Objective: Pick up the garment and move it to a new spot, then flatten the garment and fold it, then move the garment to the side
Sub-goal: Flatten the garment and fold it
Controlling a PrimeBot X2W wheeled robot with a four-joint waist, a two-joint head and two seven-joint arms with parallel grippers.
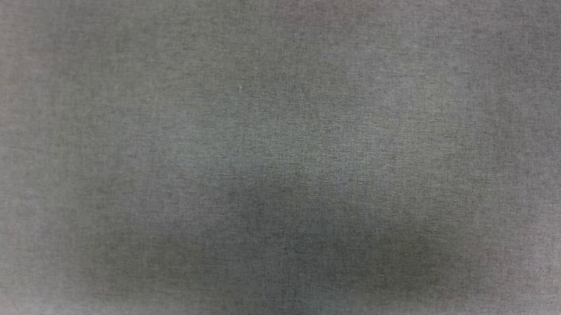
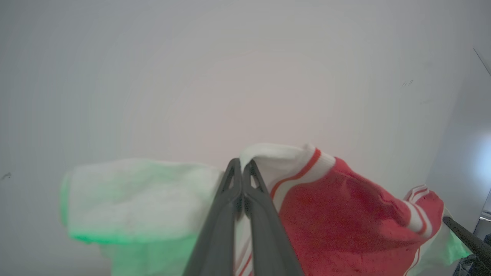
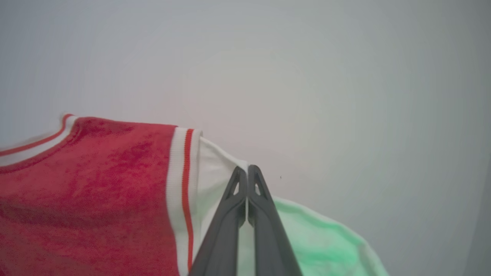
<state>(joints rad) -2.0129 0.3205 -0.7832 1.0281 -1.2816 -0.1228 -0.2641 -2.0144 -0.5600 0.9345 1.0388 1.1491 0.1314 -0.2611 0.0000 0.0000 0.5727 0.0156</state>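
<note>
The left tool (image 2: 242,163) rises from the bottom middle of the left wrist view with its two dark fingers pressed together, no gap between the tips. They pinch a fold of the garment (image 2: 345,218) at the white cloth just beside a red-and-white striped trim. The red body spreads to the lower right of that frame, and a white sleeve, tinted green along its edges, bulges to the lower left. At the lower right edge a dark finger (image 2: 466,239) reaches in just beside the garment's far striped trim. In the right wrist view the right tool (image 3: 247,168) is likewise closed tight, its fingers meeting along their length and gripping white cloth of the garment (image 3: 96,191) next to a striped trim. There the red body takes the left and lower left of the frame, and a green-tinted white sleeve curves away at the lower right. Behind the garment in both wrist views lies a pale surface (image 3: 307,76), featureless and blurred; I cannot tell whether the cloth rests on it. The head view shows a grey woven surface (image 1: 282,106) with a darker, blurred patch low in the frame.
</note>
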